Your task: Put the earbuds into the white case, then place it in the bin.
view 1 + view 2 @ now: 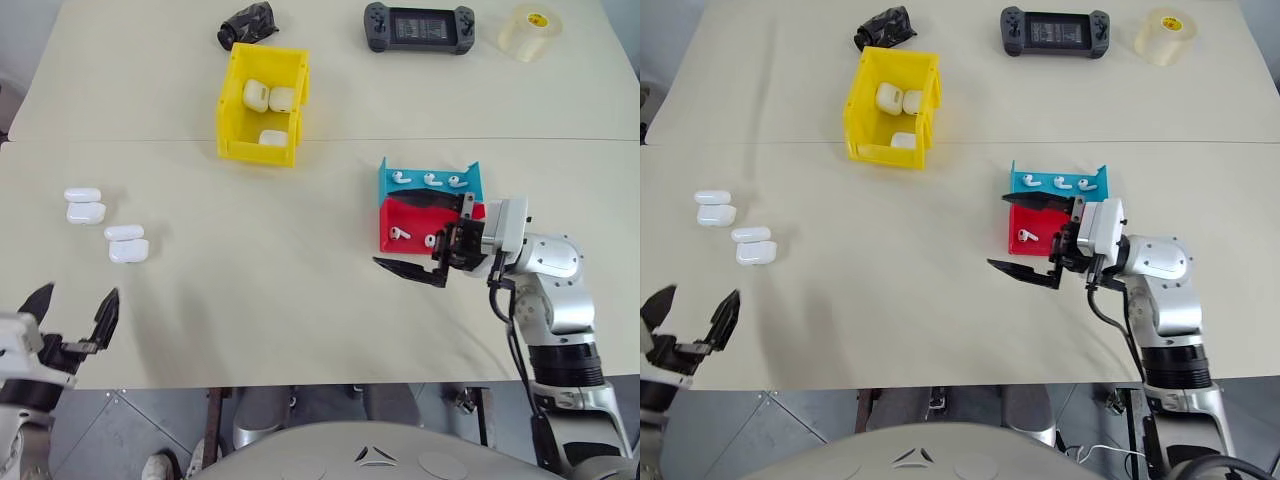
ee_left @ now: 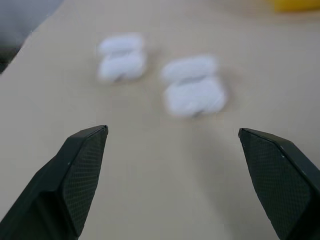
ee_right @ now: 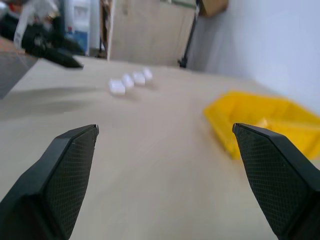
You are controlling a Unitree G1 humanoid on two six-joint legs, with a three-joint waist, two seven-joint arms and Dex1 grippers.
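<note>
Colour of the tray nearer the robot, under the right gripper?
Red tray, clearest in the left eye view.

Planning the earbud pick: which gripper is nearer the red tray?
Right. The right gripper hangs at the red tray; the left gripper sits far across the table.

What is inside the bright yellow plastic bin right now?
Three closed white earbud cases lie inside the bright yellow plastic bin: two at the far end, one nearer its front lip. The near wall hides the floor behind it.
</note>
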